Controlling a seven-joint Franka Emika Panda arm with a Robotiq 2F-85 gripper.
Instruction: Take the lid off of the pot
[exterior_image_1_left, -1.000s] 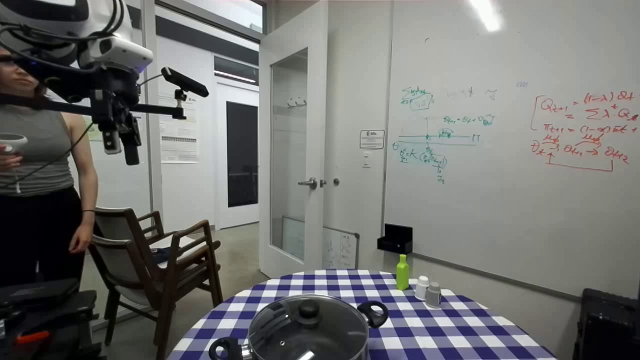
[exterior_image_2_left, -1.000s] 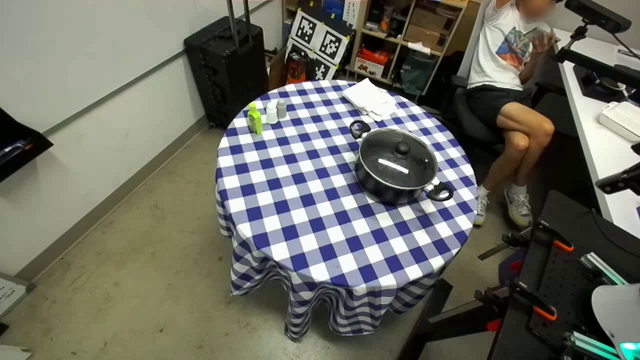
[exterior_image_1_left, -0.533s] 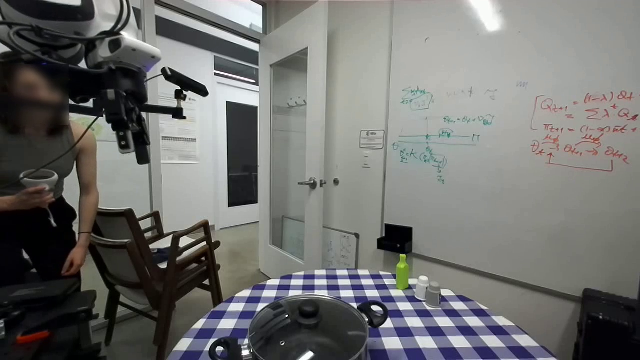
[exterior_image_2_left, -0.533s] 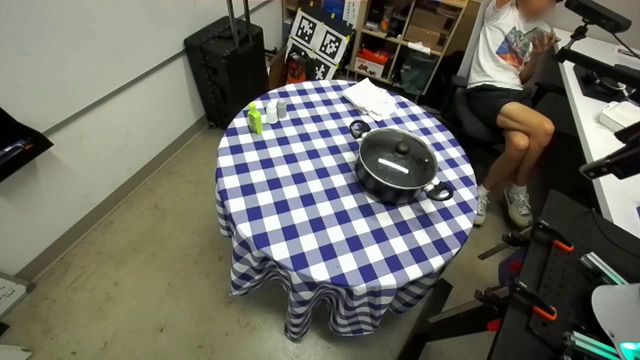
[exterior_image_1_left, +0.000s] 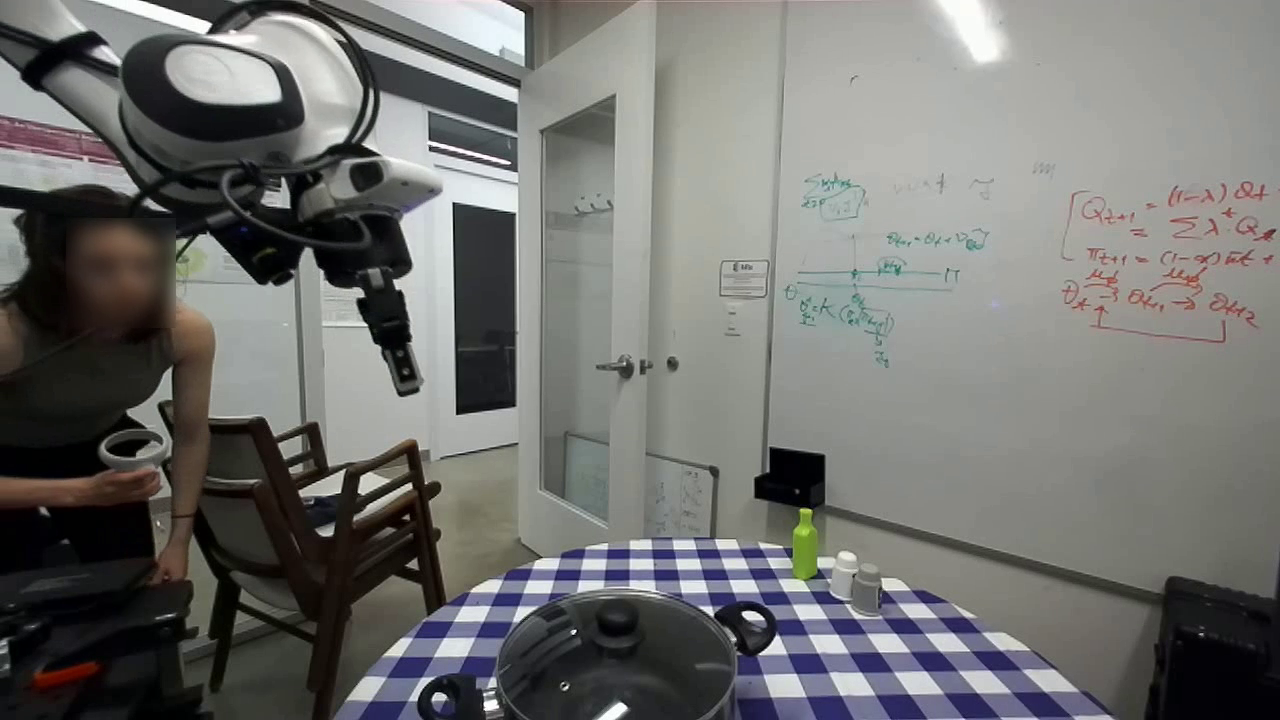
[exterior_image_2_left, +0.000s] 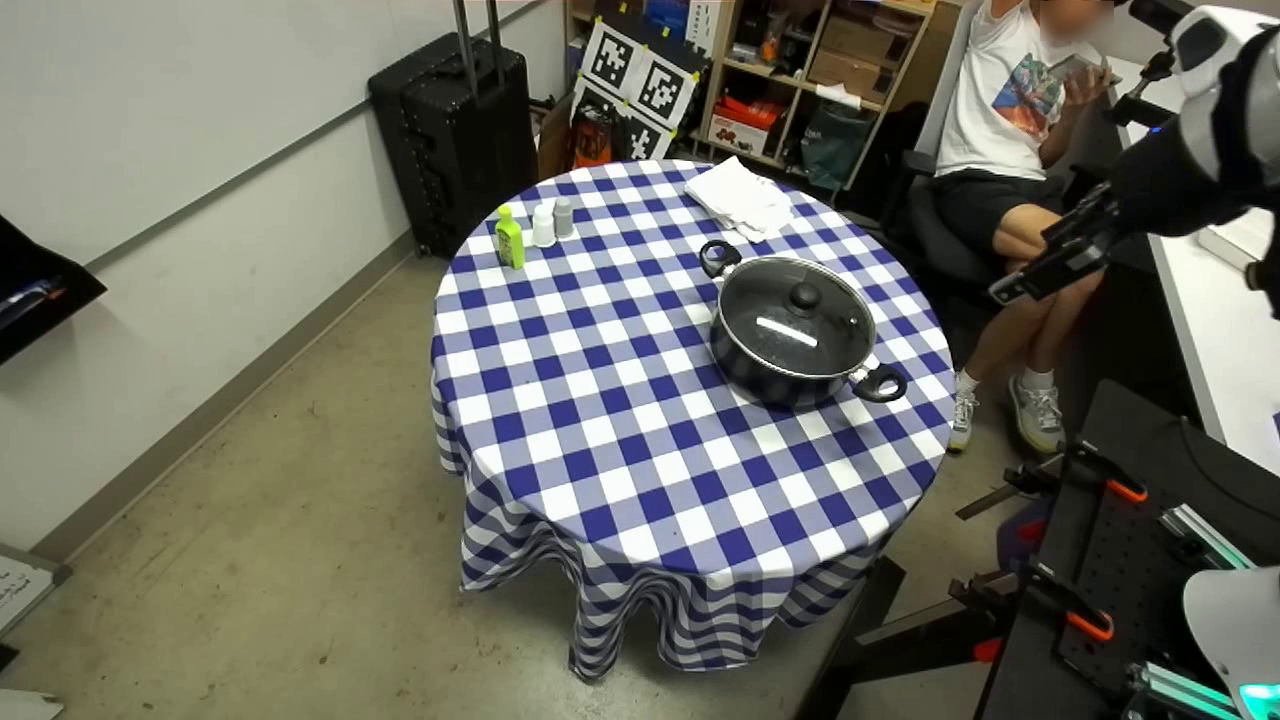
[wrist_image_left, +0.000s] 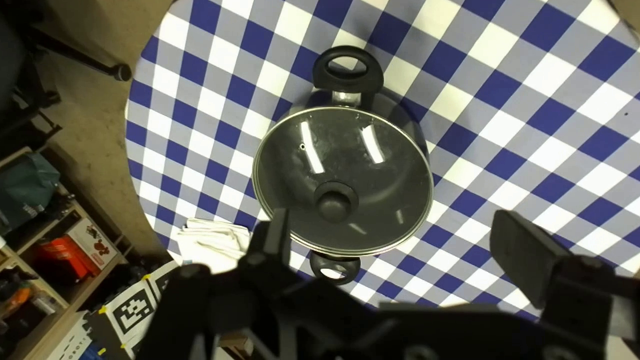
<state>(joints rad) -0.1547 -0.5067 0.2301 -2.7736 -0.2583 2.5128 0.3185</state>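
Lid (wrist_image_left: 390, 190) sits on the pot (exterior_image_2_left: 760, 380), gripper (wrist_image_left: 390, 222) hangs well apart from it; only the wrist view clearly shows jaws spread wide!

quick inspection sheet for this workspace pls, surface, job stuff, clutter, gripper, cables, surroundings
Surface: blue-and-white checked tablecloth, flat on top, hanging in folds at the edge
Job's things: domed see-through glass lid with a dark centre knob, sitting on the wide black pot
Clutter: lime-green bottle, small white container and small grey container, upright together; folded white cloth apart from them
Gripper: black two-finger gripper, open, holding nothing, clear of the lid
Cables: black cables looped along the white robot arm
Surroundings: person in a grey sleeveless top; seated person in a printed white T-shirt; black hard-sided case
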